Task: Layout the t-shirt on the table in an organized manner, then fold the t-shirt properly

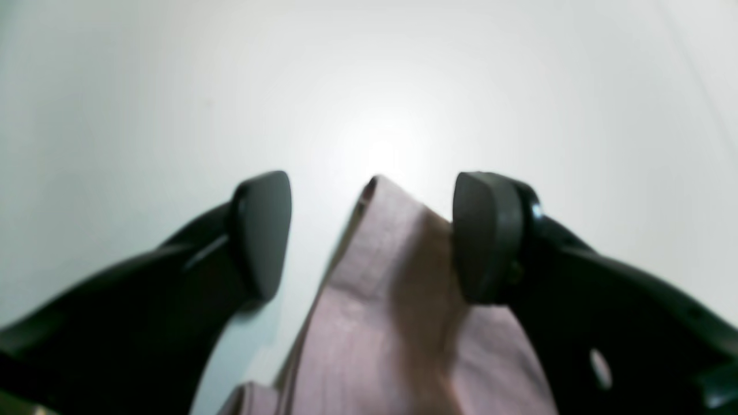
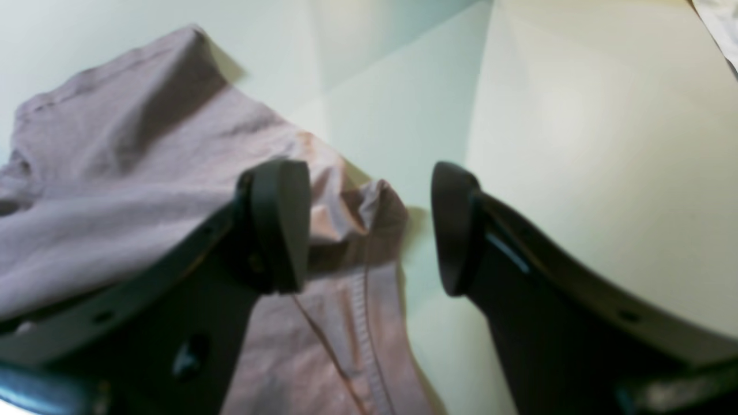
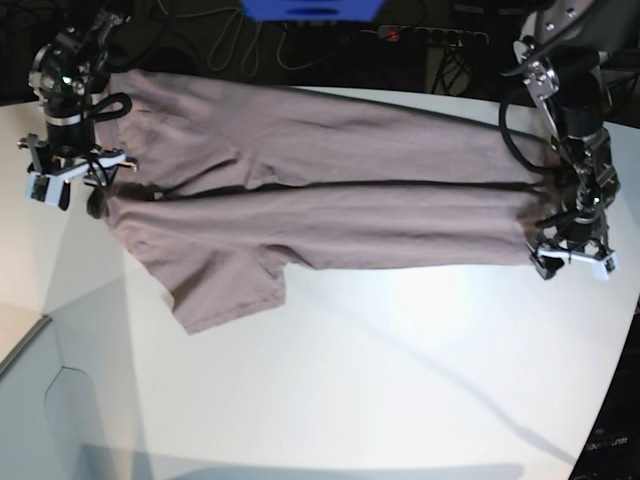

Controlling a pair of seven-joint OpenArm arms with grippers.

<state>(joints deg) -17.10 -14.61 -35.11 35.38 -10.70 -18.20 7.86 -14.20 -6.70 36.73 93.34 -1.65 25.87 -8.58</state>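
Observation:
The mauve t-shirt (image 3: 330, 190) lies stretched sideways across the white table (image 3: 400, 380), folded lengthwise, with one sleeve sticking out toward the front left. My left gripper (image 3: 565, 255) is at the shirt's right end. In the left wrist view the left gripper (image 1: 372, 236) stands open, and a corner of the t-shirt (image 1: 380, 323) lies between its dark fingers (image 1: 259, 236), close to the right one. My right gripper (image 3: 85, 185) is at the shirt's left end. In the right wrist view the right gripper (image 2: 369, 225) is open around a bunched, hemmed corner of the t-shirt (image 2: 115, 173).
Cables, a power strip (image 3: 430, 35) and a blue object (image 3: 310, 8) lie behind the table's far edge. The tabletop drops off at the front left corner (image 3: 40, 330) and curves away at the right (image 3: 620, 360).

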